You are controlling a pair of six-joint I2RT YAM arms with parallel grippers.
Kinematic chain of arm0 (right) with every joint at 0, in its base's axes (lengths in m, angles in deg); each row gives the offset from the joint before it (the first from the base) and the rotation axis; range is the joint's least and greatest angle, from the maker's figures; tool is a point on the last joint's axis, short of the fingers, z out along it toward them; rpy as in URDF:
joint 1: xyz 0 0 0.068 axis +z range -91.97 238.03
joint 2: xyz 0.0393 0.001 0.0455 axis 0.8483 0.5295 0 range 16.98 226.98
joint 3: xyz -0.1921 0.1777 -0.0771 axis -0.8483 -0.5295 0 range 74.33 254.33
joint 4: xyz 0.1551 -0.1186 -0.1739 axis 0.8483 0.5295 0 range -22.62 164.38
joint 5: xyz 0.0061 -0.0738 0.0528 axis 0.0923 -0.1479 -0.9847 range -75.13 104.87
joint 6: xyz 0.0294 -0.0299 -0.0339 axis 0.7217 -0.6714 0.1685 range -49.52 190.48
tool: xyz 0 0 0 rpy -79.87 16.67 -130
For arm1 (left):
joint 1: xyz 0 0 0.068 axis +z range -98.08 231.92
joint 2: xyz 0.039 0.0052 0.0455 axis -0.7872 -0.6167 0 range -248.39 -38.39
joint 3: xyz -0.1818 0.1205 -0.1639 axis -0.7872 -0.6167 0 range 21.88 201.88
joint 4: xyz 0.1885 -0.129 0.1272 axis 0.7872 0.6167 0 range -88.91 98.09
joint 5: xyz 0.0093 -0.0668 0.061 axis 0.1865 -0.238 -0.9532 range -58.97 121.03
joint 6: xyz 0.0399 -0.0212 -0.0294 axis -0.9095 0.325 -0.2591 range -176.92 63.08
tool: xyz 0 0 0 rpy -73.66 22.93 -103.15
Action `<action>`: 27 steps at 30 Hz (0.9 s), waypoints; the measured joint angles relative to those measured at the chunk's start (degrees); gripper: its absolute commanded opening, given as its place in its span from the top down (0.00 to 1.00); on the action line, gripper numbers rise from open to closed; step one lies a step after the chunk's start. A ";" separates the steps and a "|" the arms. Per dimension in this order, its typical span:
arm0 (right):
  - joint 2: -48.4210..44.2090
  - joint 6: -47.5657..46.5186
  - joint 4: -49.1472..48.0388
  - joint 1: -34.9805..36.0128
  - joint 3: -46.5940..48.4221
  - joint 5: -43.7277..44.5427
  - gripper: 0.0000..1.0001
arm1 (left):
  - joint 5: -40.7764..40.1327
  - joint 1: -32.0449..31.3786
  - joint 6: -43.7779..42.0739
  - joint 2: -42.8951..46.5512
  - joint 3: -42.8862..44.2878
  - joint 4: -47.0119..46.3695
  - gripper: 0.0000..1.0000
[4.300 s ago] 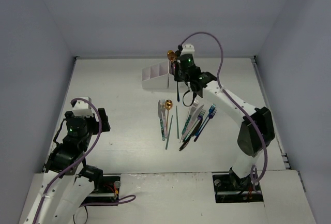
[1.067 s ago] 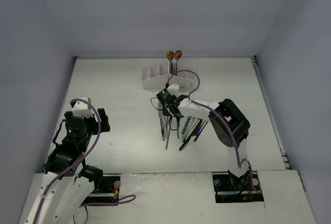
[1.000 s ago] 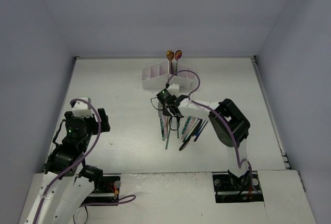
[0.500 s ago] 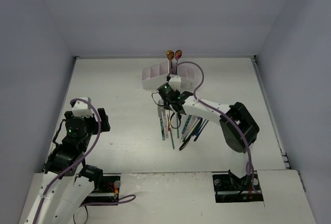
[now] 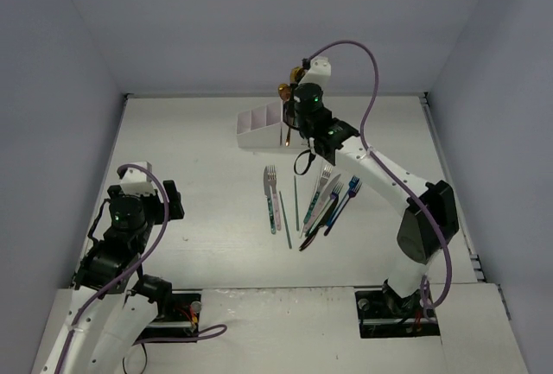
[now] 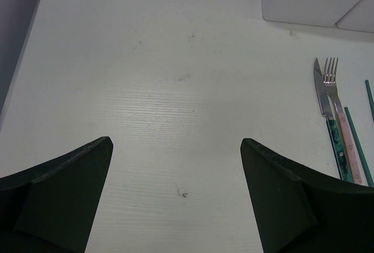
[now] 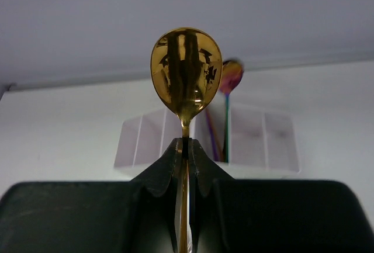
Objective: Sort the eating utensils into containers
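White box [image 5: 256,132] at the far side of the table [image 5: 190,158] holds at least one copper spoon [image 7: 232,76]; forks, knives and chopsticks [image 5: 324,206] lie unsorted nearby; the left gripper [image 6: 175,148] gapes idle; the right gripper [image 7: 184,148], clenched on a gold spoon [image 7: 186,72], hovers by the box.

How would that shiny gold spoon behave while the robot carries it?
Probably stiff: the gold spoon stands straight above the right tool without sagging. Its mirror-polished surface looks slippery, and the tool pinches only the thin neck, so it might pivot or slide. Being slim, it is likely light.
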 measured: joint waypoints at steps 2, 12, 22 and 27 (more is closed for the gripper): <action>0.59 -2.75 -5.28 -2.68 0.02 -0.12 1.00 | -0.01 0.00 0.00 0.00 0.00 0.00 0.10; 16.03 -13.81 -24.75 -8.82 10.12 -3.45 1.00 | -0.01 0.00 0.00 -0.02 0.00 0.01 0.10; 27.38 -14.44 -27.69 -9.35 13.33 -6.62 0.99 | 0.02 0.00 0.00 -0.84 0.00 -0.02 0.10; 27.40 -12.95 -29.88 -9.29 7.18 -7.10 0.89 | 0.22 0.00 0.02 -1.14 0.00 -0.02 0.10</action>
